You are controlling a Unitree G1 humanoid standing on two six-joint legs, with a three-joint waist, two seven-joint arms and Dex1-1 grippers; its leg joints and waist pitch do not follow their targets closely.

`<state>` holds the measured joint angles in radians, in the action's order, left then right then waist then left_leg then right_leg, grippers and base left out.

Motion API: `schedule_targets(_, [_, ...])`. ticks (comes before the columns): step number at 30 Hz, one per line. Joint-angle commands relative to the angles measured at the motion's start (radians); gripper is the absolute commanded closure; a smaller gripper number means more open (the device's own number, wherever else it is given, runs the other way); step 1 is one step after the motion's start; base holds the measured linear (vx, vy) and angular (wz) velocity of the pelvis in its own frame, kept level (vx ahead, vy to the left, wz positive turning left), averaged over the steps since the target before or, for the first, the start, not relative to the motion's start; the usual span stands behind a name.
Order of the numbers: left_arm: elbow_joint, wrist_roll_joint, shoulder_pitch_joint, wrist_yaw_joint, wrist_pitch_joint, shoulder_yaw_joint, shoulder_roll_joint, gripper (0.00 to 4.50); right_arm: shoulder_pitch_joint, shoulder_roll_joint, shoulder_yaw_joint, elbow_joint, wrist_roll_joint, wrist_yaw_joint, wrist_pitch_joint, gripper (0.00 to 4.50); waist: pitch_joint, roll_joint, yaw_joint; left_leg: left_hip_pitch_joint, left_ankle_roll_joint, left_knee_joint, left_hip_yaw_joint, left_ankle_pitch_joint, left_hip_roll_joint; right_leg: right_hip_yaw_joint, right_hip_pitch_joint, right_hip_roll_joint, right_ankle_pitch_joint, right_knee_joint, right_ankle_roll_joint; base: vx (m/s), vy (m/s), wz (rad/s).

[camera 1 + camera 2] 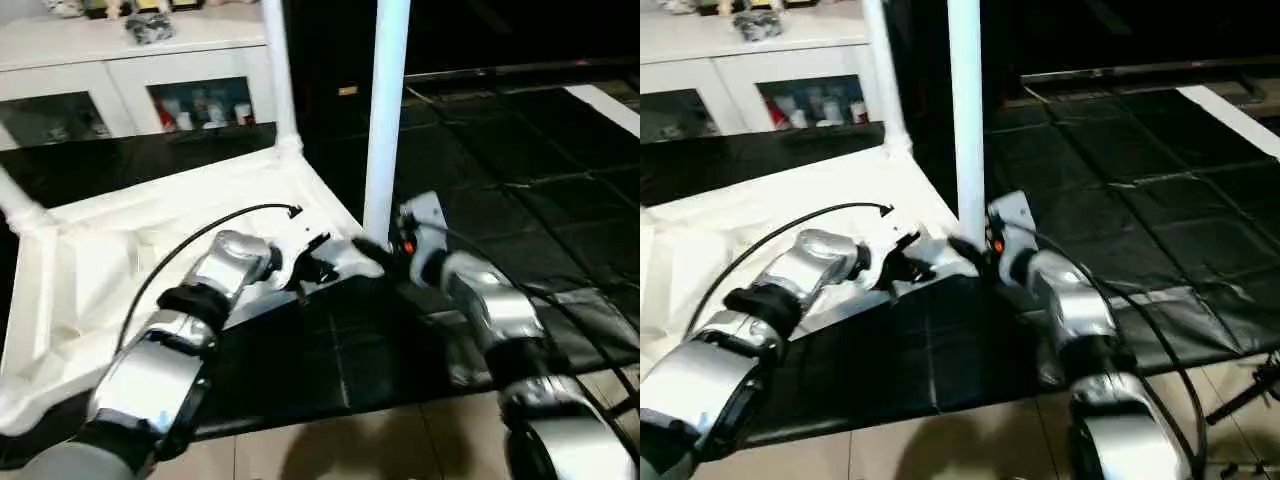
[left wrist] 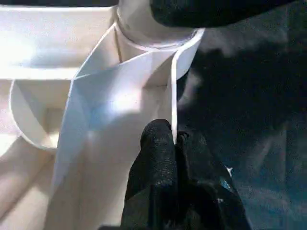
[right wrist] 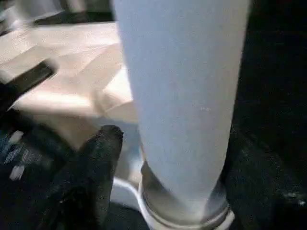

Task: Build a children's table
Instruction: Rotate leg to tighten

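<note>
**Upside-down table on mat, both pincers at the near corner leg**

Basically, the black tiled floor mat (image 1: 500,150) covers most of the floor, with beige floor tiles (image 1: 380,440) along its near edge. On the mat lies the white plastic rectangular tabletop (image 1: 120,240), flipped over, ribbed underside up. A white glass-door cabinet (image 1: 130,80) stands behind it.

Long tapered round white leg (image 1: 385,110) stands upright in the round corner socket nearest the robot's right arm. Second white leg (image 1: 278,70) stands in the far corner socket, a third (image 1: 20,205) at the left corner, tilted outward.

Right pincer (image 3: 168,191): black fingers (image 3: 91,167) on either side of the upright leg just above the socket, spread wider than the leg; contact unclear, can't tell if it grips.

Left pincer (image 2: 175,143): fingers pressed together, pinching the thin white rim of the tabletop right beside that corner socket.
</note>
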<state>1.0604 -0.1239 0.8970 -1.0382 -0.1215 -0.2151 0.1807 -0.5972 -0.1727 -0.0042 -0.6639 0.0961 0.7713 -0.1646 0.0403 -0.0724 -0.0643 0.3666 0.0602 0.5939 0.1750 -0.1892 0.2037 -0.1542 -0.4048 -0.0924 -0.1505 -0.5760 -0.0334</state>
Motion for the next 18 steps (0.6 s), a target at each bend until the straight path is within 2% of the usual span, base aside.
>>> schedule_targets(1, [-0.071, 0.008, 0.007, -0.082, 0.08, -0.016, 0.005, 4.5, 0.034, 0.004, 0.087, 0.035, 0.033, 0.149, 0.005, 0.91, -0.072, 0.016, -0.016, -0.004, -0.128, -0.056, -0.009, -0.147, 0.03, 0.059, 0.07, -0.07, -0.253, 0.069, -0.164, 0.0, 0.0, 0.0])
schedule_targets(3, [-0.082, 0.011, -0.007, -0.145, 0.103, -0.028, 0.028, 4.5, 0.044, -0.034, 0.078, 0.05, 0.044, 0.195, 0.015, 0.61, -0.073, 0.015, -0.023, -0.003, -0.128, -0.055, -0.008, -0.147, 0.031, 0.059, 0.069, -0.071, -0.248, 0.066, -0.168, 0.0, 0.0, 0.0])
schedule_targets(7, [-0.096, 0.016, -0.03, -0.26, 0.156, -0.052, 0.071, 4.5, 0.055, -0.111, 0.059, 0.073, 0.056, 0.297, 0.031, 0.53, -0.075, 0.013, -0.041, -0.009, -0.118, -0.055, -0.007, -0.149, 0.035, 0.063, 0.063, -0.072, -0.236, 0.062, -0.178, 0.0, 0.0, 0.0])
schedule_targets(9, [-0.102, 0.021, -0.04, -0.314, 0.182, -0.062, 0.086, 4.5, 0.065, -0.15, 0.06, 0.105, 0.079, 0.376, 0.017, 0.53, -0.075, 0.018, -0.055, -0.011, -0.12, -0.056, -0.007, -0.149, 0.038, 0.065, 0.062, -0.072, -0.226, 0.059, -0.179, 0.0, 0.0, 0.0])
schedule_targets(14, [-0.12, 0.022, -0.056, -0.394, 0.217, -0.084, 0.108, 4.5, 0.078, -0.208, 0.09, 0.144, 0.111, 0.512, -0.017, 0.53, -0.074, 0.019, -0.074, -0.01, -0.115, -0.055, -0.007, -0.149, 0.038, 0.065, 0.062, -0.074, -0.254, 0.06, -0.166, 0.0, 0.0, 0.0])
schedule_targets(16, [-0.13, 0.024, -0.063, -0.431, 0.228, -0.094, 0.113, 4.5, 0.082, -0.23, 0.111, 0.148, 0.116, 0.576, -0.024, 0.53, -0.075, 0.018, -0.078, -0.01, -0.107, -0.056, -0.008, -0.149, 0.039, 0.066, 0.06, -0.074, -0.266, 0.06, -0.163, 0.0, 0.0, 0.0])
schedule_targets(18, [-0.136, 0.028, -0.068, -0.464, 0.238, -0.102, 0.116, 4.5, 0.079, -0.245, 0.125, 0.145, 0.12, 0.621, -0.036, 0.53, -0.075, 0.021, -0.08, -0.008, -0.108, -0.056, -0.008, -0.144, 0.039, 0.065, 0.062, -0.073, -0.251, 0.059, -0.166, 0.0, 0.0, 0.0])
